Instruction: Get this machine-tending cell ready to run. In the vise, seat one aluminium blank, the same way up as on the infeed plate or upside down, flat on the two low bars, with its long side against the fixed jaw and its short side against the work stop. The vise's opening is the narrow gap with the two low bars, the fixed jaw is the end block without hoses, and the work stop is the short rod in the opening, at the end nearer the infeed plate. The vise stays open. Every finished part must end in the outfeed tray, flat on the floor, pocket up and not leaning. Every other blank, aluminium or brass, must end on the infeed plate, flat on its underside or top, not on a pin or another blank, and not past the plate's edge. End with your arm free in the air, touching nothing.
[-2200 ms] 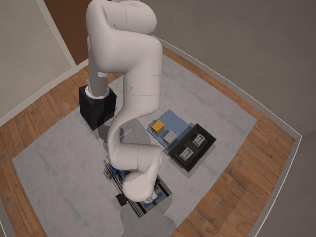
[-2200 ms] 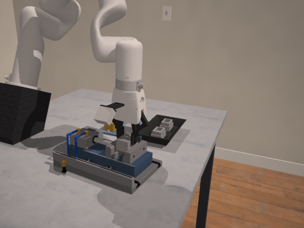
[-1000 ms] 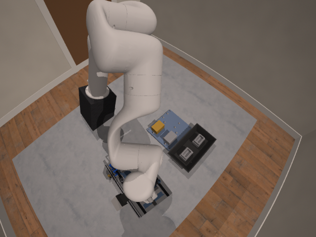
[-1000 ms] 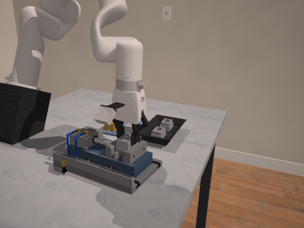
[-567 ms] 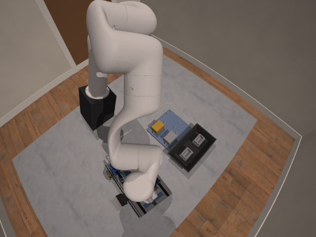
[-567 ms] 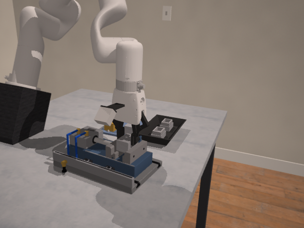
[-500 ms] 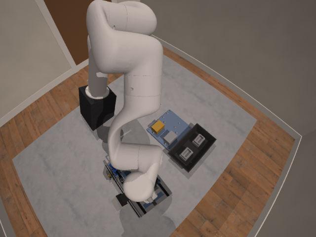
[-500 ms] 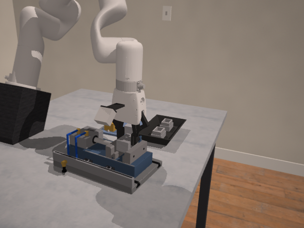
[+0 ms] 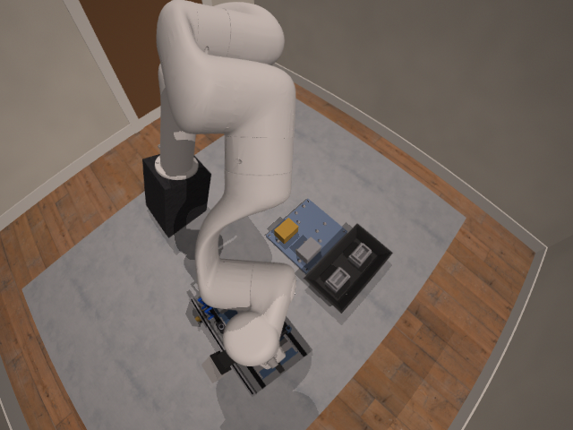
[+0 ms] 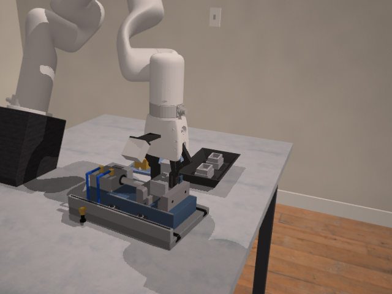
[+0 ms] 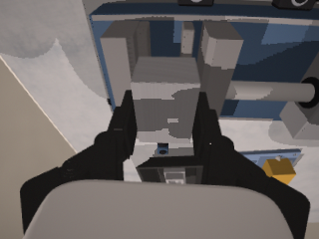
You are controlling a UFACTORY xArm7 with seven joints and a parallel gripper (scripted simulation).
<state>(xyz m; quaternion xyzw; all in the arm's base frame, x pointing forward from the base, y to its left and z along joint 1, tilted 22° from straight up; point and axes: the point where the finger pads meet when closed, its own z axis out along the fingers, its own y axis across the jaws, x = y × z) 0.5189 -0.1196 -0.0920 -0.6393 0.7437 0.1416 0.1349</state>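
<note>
My gripper (image 11: 164,105) is shut on a grey aluminium blank (image 11: 164,97), gripping its two long sides. It holds the blank in the vise's opening, between the fixed jaw (image 11: 117,55) and the moving jaw (image 11: 221,50). In the side view the blank (image 10: 158,187) stands a little higher than the fixed jaw (image 10: 175,197), with my fingers (image 10: 163,175) around it. I cannot tell if it rests on the low bars or touches the stop. In the overhead view my arm hides the gripper and most of the vise.
The infeed plate (image 9: 307,233) holds a brass blank (image 9: 285,229) and a second aluminium blank (image 9: 309,250). The black outfeed tray (image 9: 349,266) holds two finished parts (image 9: 360,253) (image 9: 337,279), pockets up. Blue hoses (image 10: 93,183) stand at the vise's far end.
</note>
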